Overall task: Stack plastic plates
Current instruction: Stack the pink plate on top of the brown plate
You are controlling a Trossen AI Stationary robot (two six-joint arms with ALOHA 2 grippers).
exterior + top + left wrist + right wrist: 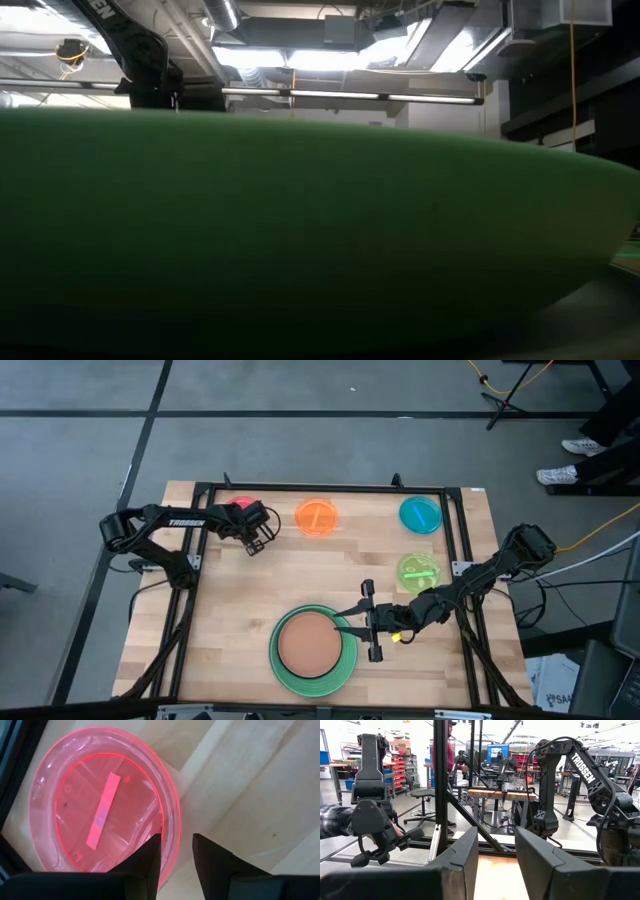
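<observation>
A large light green plate (285, 670) lies near the table's near edge with a brown plate (308, 642) resting flat on it; the green one fills the low view (300, 230). Small orange (318, 517), blue (420, 514) and lime (418, 570) plates lie flat on the far and right part of the table. My left gripper (256, 540) (176, 865) is open over the pink plate (240, 507) (100, 805), its fingers astride the rim. My right gripper (348, 622) (496, 860) is open, pointing level toward the table's left over the green plate's right rim. My left gripper comes at the pink plate from above. One finger (147, 857) stands inside the rim (175, 837) and the other (212, 857) outside it, on the plate's right side. I cannot tell whether they touch it. The plate lies flat on the table.
A black frame (330, 487) runs around the table's far and side edges. Bare wood (300, 570) lies between the small plates and the stack. In the right wrist view the left arm (370, 820) shows across the table, with a person's plaid sleeve (332, 827) at the view's left edge.
</observation>
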